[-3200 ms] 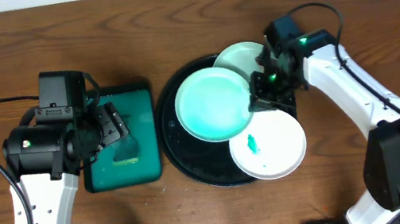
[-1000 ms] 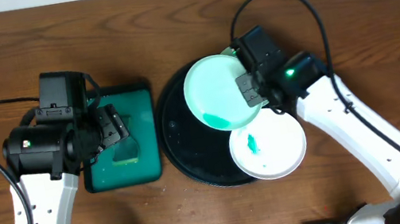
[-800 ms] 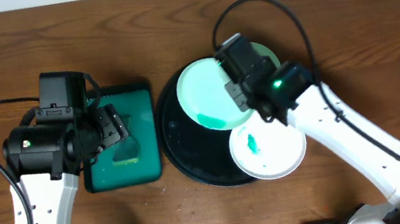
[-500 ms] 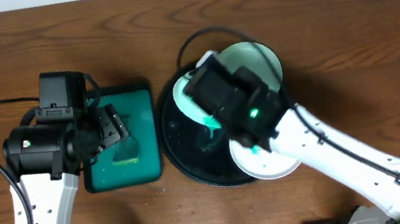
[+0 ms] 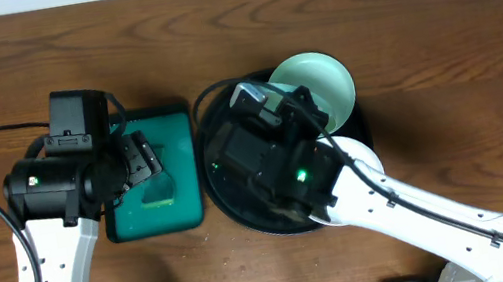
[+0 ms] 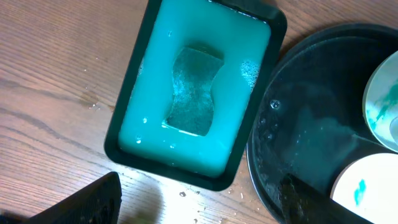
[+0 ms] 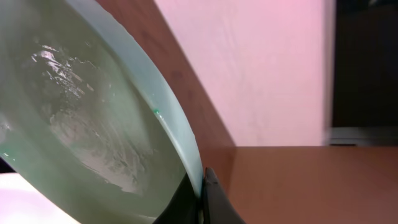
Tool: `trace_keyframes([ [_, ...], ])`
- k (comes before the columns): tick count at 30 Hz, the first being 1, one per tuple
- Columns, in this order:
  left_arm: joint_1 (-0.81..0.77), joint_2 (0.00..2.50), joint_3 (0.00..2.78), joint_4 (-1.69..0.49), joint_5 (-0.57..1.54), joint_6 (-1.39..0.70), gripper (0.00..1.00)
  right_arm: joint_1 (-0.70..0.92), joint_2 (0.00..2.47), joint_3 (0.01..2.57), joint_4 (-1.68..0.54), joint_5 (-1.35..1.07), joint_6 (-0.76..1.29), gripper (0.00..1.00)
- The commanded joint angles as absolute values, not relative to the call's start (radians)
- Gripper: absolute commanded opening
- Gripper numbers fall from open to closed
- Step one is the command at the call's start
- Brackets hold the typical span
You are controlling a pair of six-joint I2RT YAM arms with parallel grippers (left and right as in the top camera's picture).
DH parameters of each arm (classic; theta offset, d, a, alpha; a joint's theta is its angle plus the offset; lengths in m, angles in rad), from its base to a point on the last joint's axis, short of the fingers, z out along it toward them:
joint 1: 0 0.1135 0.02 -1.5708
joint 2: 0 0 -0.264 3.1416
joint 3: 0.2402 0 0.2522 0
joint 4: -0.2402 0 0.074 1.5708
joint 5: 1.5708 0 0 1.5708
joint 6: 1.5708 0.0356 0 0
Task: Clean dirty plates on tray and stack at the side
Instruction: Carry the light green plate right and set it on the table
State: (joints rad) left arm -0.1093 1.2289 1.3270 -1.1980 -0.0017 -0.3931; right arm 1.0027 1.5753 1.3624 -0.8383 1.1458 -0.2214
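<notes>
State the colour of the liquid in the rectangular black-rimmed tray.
Turquoise; the liquid shows best in the left wrist view.
</notes>
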Motion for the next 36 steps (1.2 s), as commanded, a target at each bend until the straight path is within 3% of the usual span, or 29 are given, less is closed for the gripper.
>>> trace_keyframes([
  [1,-0.109,1.235,1.326,-1.200,-0.001,-0.394,0.81,1.042,1.567,1.382,-0.829,1.261,-0.253,0.01],
  [10,-0.109,1.235,1.326,-1.200,-0.001,-0.394,0.81,1.118,1.567,1.382,-0.826,1.391,-0.264,0.01],
  [26,-0.109,1.235,1.326,-1.201,-0.012,-0.394,0.81,1.131,1.567,1.382,-0.830,1.303,-0.226,0.01],
  [29,-0.109,1.235,1.326,-1.201,-0.012,-0.394,0.81,1.123,1.567,1.382,-0.846,1.164,-0.164,0.01],
  [36,-0.109,1.235,1.326,-1.205,-0.012,-0.394,0.81,1.007,1.568,1.378,-0.864,0.548,0.174,0.01],
])
